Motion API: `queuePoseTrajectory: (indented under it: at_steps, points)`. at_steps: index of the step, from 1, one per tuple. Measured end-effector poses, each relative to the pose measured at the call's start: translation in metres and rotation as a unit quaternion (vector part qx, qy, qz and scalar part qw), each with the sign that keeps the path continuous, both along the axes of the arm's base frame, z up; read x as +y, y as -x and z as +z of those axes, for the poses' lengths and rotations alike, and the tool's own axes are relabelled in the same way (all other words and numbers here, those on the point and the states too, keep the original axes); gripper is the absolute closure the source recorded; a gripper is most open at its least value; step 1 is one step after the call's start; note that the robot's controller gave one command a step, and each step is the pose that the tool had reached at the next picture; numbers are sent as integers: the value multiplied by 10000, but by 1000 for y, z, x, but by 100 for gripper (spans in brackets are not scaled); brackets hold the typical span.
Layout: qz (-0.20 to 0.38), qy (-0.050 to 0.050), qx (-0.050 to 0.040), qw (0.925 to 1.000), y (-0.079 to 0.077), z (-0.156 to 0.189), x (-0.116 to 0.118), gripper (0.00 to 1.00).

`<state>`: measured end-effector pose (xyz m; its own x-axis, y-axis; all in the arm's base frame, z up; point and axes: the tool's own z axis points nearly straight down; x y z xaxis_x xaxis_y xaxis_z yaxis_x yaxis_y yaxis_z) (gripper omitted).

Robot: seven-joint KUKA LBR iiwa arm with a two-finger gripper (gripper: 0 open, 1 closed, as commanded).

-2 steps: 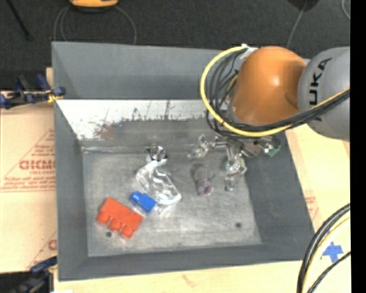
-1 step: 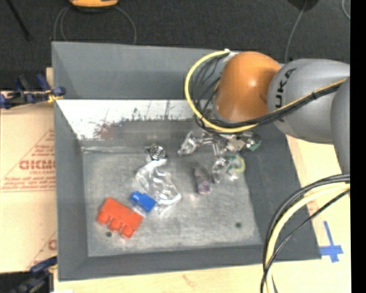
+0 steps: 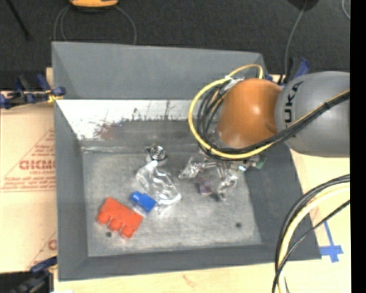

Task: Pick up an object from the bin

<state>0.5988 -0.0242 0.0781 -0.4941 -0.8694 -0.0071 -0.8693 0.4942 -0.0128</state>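
Bin (image 3: 171,240): grey metal, floor matt and finely speckled; back wall paler, scratched, with dark stains. Red block (image 3: 119,217): smooth plastic, little shine. Blue cap (image 3: 143,201): glossy plastic. Clear crumpled piece (image 3: 158,180): transparent plastic, shiny, creased. Orange cover (image 3: 249,113) on wrist: smooth glossy shell.
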Motion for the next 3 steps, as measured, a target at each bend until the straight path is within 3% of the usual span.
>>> queuePoseTrajectory:
  at_steps: [1, 2, 3]
  points:
    - [5, -8, -2, 10000, -1, 1, 1, 100]
    - [187, 12, 26, 9998, 24, 100, -38, 100]
    - [148, 6, 31, 9999, 41, 153, -35, 100]
